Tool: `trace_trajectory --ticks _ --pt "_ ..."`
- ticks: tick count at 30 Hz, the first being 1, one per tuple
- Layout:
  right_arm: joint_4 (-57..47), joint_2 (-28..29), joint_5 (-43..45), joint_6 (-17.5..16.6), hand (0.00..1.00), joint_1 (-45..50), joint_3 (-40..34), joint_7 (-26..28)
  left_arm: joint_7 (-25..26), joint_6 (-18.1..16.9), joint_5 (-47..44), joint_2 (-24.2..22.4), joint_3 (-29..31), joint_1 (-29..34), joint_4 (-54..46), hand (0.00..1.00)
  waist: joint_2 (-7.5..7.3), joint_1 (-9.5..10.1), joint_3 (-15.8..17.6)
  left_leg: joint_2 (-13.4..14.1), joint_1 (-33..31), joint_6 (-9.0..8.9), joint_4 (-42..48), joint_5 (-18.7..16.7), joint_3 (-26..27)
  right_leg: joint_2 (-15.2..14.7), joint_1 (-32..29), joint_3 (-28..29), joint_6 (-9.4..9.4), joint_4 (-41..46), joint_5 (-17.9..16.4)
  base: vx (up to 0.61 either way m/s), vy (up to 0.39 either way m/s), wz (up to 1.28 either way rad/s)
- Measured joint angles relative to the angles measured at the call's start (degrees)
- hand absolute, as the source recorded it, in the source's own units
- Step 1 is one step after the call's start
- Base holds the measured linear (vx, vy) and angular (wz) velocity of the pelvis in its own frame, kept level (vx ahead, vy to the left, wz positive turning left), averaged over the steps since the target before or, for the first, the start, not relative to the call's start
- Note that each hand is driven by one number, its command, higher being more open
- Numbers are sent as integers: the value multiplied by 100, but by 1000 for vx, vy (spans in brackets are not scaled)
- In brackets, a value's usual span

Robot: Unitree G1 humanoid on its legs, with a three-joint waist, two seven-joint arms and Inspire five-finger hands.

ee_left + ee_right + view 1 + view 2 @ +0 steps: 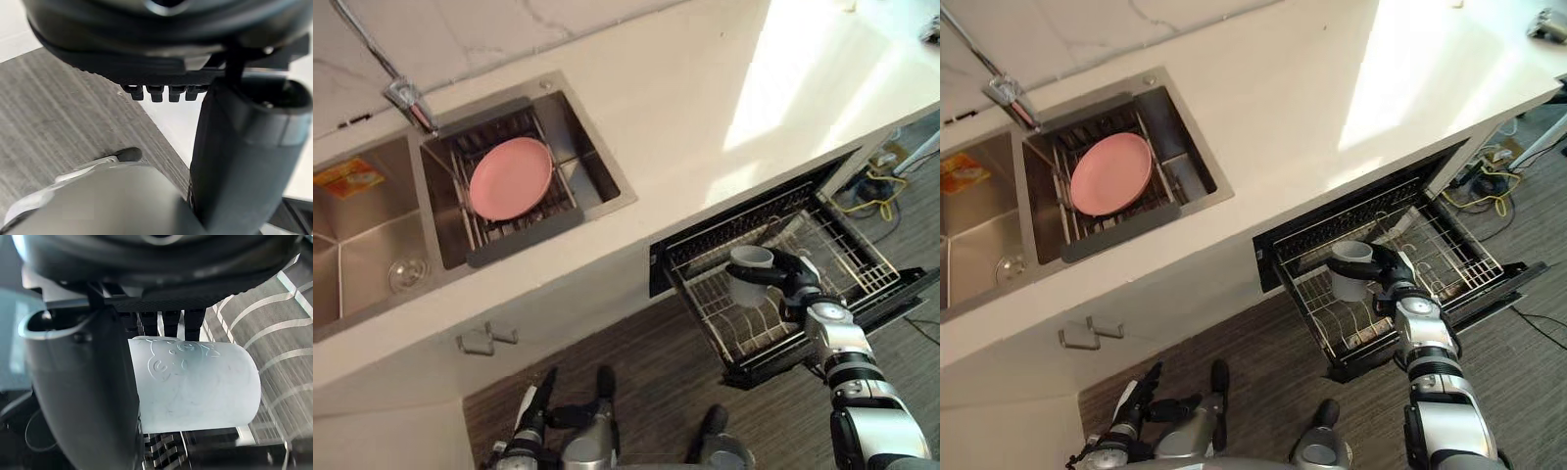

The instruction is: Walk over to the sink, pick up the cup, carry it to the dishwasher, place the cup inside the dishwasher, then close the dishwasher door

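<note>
Left basin [367, 250]: steel sink compartment with a round drain on its floor; a flat orange item [347, 177] lies at its back edge.
Faucet [409, 101]: stands on the rim behind the divider between the two basins.
Cabinet handle [486, 339]: pale bar on the cabinet front below the sink.
Right basin [592, 162]: holds a dark wire drainer.
Pink plate [511, 177]: lies face up on the drainer, inside the right basin.
Left hand [530, 405]: low, over the wood-grain floor [54, 112], well apart from the sink and the dishwasher; fingers [156, 93] loosely extended, holding nothing.
Worktop [705, 88]: pale slab around the sink, sunlit at its right end.
Dishwasher [705, 238]: set under the worktop, right of the sink; its door [901, 292] is down and the wire rack [754, 328] is drawn out over it.
Cup [750, 274]: pale, frosted, upright with mouth up, above the left part of the rack; whether its base touches the wires cannot be told.
Right hand [795, 284]: reaches over the rack; fingers [171, 320] and thumb wrapped round the cup's wall.
Cables [873, 192]: yellow and dark coils on the floor right of the dishwasher.
</note>
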Motion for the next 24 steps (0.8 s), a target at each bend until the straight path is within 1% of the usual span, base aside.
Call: trace_trajectory --ticks 4,7,11,12,17,20,23,24 --pt "97 1 17 137 0 -102 56 88 -16 1 -91 -58 135 -21 -10 100 -9 37 95 -84 -106 63 21 48 -114 -101 -68 -108 39 108 -48 3 22 18" --pt "120 1 18 245 0 -160 151 114 -128 20 -102 -70 218 -111 -23 100 -18 121 218 -131 -130 77 22 58 -145 -145 -73 -131 55 124 -60 -2 18 8" --pt "137 13 2 460 0 -284 223 155 -250 54 -178 -72 350 -176 -24 100 -66 169 313 -151 -176 80 22 61 -190 -195 -165 -134 55 309 -171 -14 -6 7" --pt "164 13 1 518 100 -335 225 149 -251 58 -252 -70 368 -177 -25 100 -96 172 344 -162 -173 79 22 61 -198 -191 -164 -134 52 321 -184 -12 -13 4" --pt "346 13 -6 569 100 -408 310 3 -252 79 -306 -71 397 -188 -25 100 -115 192 371 -173 -175 78 22 62 -264 -219 -168 -169 55 450 -284 -18 -17 7" --pt "576 12 -3 562 100 -428 315 -212 -280 84 -306 -71 399 -211 -25 100 -123 254 376 -167 -175 72 21 66 -307 -229 -174 -201 52 530 -347 -25 -25 7" --pt "656 12 -6 493 100 -431 307 -408 -293 84 -306 -69 426 -219 -25 100 -140 265 391 -165 -173 69 20 68 -333 -238 -175 -218 49 597 -391 -34 -30 5" --pt "665 12 -8 389 100 -434 304 -516 -298 84 -306 -68 427 -219 -25 100 -141 266 391 -163 -169 69 19 68 -333 -240 -175 -216 47 608 -399 0 0 0"
